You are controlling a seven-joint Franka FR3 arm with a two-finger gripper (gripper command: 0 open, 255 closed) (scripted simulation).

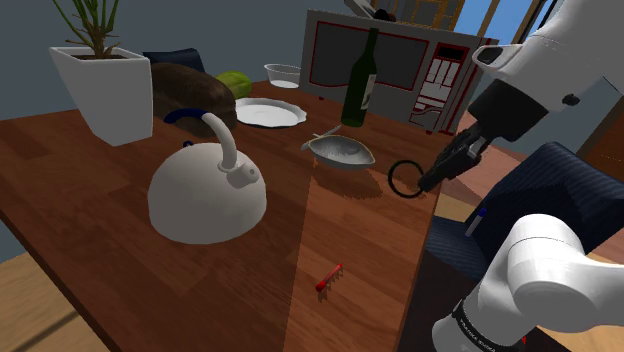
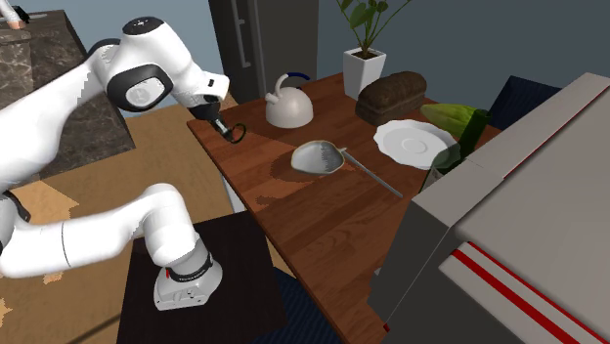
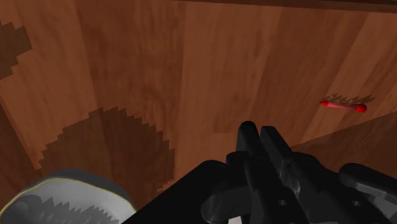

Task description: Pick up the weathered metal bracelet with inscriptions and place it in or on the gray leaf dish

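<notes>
Tool (image 1: 428,183) pinched narrow on bracelet (image 1: 404,180) rim. Ring hangs above table (image 1: 340,225) edge beside stand, near dish (image 1: 342,151). Thin stiff hoop, probably light and slick; may swivel in rim grip.

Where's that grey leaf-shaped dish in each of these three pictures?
Shoulder view: the dish sits mid-table, in front of the bottle.
Second exterior view: the dish is mid-table, in front of the kettle.
Wrist view: the dish is beside the hand, across from the thin red stick.
Shared landmark: the hand, gripping the bracelet.
</notes>
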